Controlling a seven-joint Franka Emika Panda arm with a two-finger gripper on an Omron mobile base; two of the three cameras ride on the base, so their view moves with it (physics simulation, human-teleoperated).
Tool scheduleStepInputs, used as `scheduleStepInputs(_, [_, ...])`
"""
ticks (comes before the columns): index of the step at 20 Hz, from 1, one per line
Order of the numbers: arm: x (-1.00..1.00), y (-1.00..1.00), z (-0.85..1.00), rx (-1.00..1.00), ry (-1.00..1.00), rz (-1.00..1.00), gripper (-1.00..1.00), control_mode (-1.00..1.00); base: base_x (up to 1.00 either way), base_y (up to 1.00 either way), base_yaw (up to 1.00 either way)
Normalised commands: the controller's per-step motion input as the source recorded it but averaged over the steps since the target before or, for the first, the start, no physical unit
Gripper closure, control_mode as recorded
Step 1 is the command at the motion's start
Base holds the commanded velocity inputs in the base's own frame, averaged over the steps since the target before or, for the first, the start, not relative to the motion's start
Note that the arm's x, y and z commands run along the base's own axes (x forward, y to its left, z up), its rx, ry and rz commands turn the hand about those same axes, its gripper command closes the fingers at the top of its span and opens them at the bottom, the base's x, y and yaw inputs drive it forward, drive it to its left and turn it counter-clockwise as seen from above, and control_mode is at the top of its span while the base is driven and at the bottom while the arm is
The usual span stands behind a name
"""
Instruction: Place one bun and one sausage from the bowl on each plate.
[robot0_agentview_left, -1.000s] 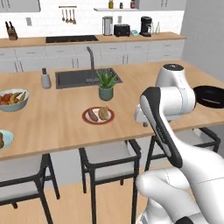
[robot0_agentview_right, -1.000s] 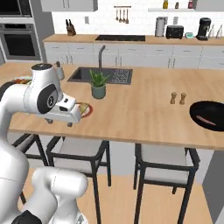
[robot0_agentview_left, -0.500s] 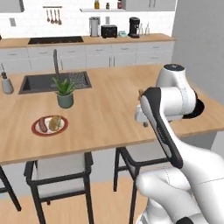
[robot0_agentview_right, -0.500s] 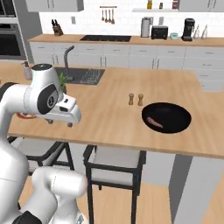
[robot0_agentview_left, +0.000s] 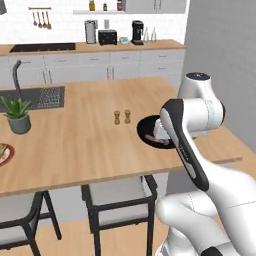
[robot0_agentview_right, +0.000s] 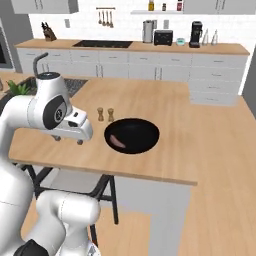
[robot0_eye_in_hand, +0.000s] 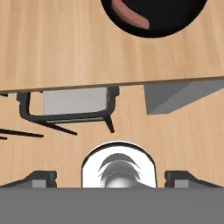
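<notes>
wooden surface (robot0_agentview_right: 200, 135) carries the black bowl (robot0_agentview_right: 145, 131), one sausage (robot0_agentview_right: 117, 141) lying inside. gripper (robot0_eye_in_hand: 111, 175) is spread wide, nothing grasped. sausage is judged light, smooth, roll-prone; grasping across its middle is advised.

Sausage (robot0_agentview_right: 117, 141) in bowl (robot0_agentview_right: 145, 131) on counter (robot0_agentview_right: 200, 140); shakers (robot0_agentview_right: 105, 114) behind.

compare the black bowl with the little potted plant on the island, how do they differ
The black bowl is wide, shallow and dark; the potted plant is narrow and upright, with green leaves in a grey pot. The bowl sits near the island's front edge beside the shakers, while the plant stands at the far left next to the sink. The bowl holds a sausage; the pot holds only its plant. Both rest on the same wooden countertop.
</notes>
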Motion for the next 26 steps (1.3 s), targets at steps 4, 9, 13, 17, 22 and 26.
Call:
scheduleStepInputs(4, [0.00, 0.00, 0.00, 0.00, 0.00, 0.00, -1.00, 1.00, -0.03, -0.87, -0.12])
scheduleStepInputs(9, [0.00, 0.00, 0.00, 0.00, 0.00, 0.00, -1.00, 1.00, 0.19, -0.27, -0.09])
scheduleStepInputs(13, [0.00, 0.00, 0.00, 0.00, 0.00, 0.00, -1.00, 1.00, 0.62, 0.00, 0.00])
scheduleStepInputs(17, [0.00, 0.00, 0.00, 0.00, 0.00, 0.00, -1.00, 1.00, 0.53, -0.01, 0.00])
scheduleStepInputs(22, [0.59, 0.13, -0.21, 0.02, 0.00, 0.31, -1.00, -1.00, 0.09, 0.00, 0.03])
scheduleStepInputs(26, [0.99, 0.30, -0.35, 0.04, 0.00, 0.52, -1.00, -1.00, 0.00, 0.00, 0.00])
